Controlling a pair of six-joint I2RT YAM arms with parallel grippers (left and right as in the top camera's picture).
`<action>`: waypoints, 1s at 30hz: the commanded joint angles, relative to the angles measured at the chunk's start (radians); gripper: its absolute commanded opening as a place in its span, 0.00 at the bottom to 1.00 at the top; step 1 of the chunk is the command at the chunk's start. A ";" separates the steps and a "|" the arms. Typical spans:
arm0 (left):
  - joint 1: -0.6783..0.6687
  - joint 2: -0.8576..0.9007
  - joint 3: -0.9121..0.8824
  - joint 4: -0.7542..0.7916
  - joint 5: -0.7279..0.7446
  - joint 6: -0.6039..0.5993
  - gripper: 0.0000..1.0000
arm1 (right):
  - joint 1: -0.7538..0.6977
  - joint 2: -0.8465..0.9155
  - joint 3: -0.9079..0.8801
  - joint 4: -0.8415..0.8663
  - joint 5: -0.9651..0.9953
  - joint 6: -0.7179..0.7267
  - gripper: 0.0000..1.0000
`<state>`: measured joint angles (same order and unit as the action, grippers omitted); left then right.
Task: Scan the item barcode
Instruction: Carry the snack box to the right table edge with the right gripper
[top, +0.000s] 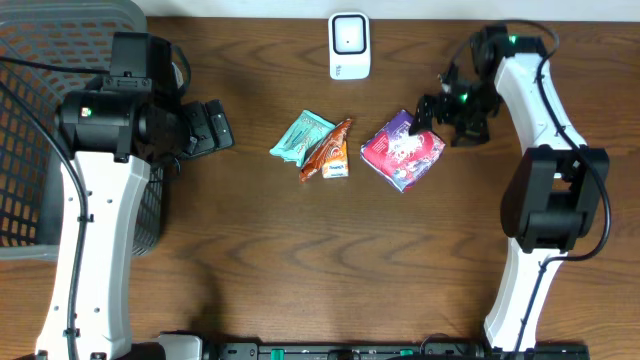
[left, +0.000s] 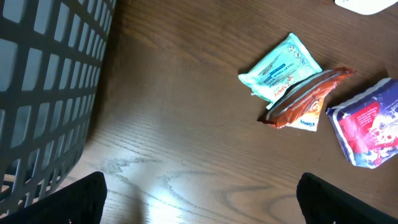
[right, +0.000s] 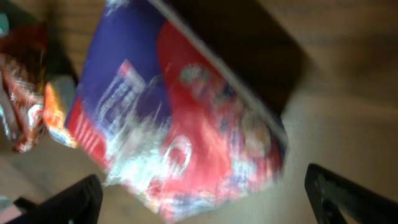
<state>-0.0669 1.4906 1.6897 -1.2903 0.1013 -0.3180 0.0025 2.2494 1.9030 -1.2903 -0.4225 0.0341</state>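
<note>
Currently, the glossy purple-and-red packet (top: 403, 152) lies toward the table's (top: 300, 250) far edge; the right gripper (top: 427, 117) stands released, jaws wide.

Overhead straight down — wrist views share red-blue packet (left: 367, 127).

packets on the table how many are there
4: a teal packet left, an orange packet touching it, a small orange-and-white one partly under that, a purple-red pack right, by the right tool.
</note>
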 joint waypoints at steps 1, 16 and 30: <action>0.003 -0.003 0.001 -0.004 -0.009 -0.009 0.98 | -0.023 -0.005 -0.123 0.079 -0.141 -0.079 0.99; 0.003 -0.003 0.001 -0.004 -0.009 -0.009 0.98 | -0.008 -0.021 -0.311 0.171 -0.224 -0.064 0.01; 0.003 -0.003 0.001 -0.004 -0.009 -0.009 0.98 | -0.004 -0.212 -0.274 0.573 -0.573 0.504 0.01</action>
<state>-0.0673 1.4906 1.6897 -1.2903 0.1017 -0.3180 -0.0071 2.0972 1.6005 -0.7738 -0.9058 0.3080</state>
